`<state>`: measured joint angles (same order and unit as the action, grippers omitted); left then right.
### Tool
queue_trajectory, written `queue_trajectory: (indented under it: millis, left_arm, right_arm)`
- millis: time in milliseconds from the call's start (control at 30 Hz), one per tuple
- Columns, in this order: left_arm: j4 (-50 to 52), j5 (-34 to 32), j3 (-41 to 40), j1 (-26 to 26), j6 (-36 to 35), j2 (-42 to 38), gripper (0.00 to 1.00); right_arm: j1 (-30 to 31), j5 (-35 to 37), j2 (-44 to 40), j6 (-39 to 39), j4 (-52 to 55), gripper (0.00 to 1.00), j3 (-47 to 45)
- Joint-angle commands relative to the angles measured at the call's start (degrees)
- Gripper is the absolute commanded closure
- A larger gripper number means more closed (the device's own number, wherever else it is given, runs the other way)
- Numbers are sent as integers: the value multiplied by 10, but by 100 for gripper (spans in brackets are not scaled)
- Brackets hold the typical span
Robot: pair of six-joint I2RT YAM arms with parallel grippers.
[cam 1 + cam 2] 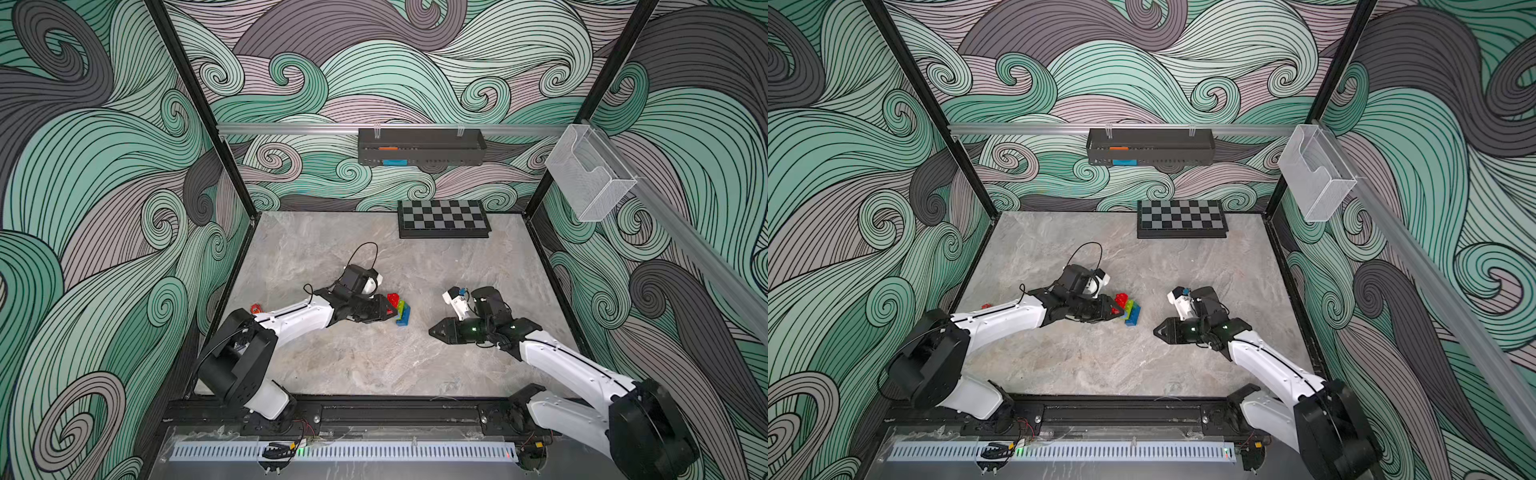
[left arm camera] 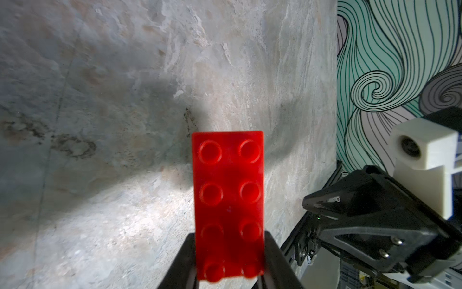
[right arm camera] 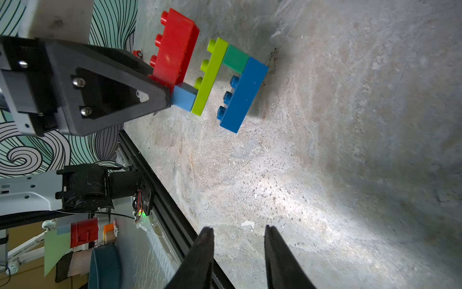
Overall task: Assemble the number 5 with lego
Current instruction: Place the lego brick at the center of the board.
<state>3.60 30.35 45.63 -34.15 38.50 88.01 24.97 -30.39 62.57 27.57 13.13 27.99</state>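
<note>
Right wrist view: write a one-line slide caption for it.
Left end effector grips the red brick over the light blue brick, joined to the lime green brick, dark green brick and dark blue brick.

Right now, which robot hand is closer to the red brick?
Left. The left hand is shut on the red brick; the right hand hangs apart from it, empty, beyond the blue brick.

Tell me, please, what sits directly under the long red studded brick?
One end of the long red studded brick rests on a small light blue brick. The left gripper covers that joint, so seating is unclear.
</note>
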Motion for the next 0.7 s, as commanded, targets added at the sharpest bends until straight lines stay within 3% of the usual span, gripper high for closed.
queue_trajectory:
  millis: [0, 233, 367, 667]
  left_arm:
    - [-61, 59, -6, 10, 19, 26, 72]
    - [-89, 76, -13, 26, 25, 57, 65]
    - [-78, 69, -13, 35, 24, 62, 50]
    - [-10, 13, -24, 63, 17, 36, 36]
  right_arm:
    - [-5, -8, -2, -7, 6, 63, -1]
    - [-5, -8, 3, -11, 8, 63, 4]
    - [-6, -9, 9, -13, 5, 62, 6]
    - [-7, -9, 47, -21, -13, 60, 25]
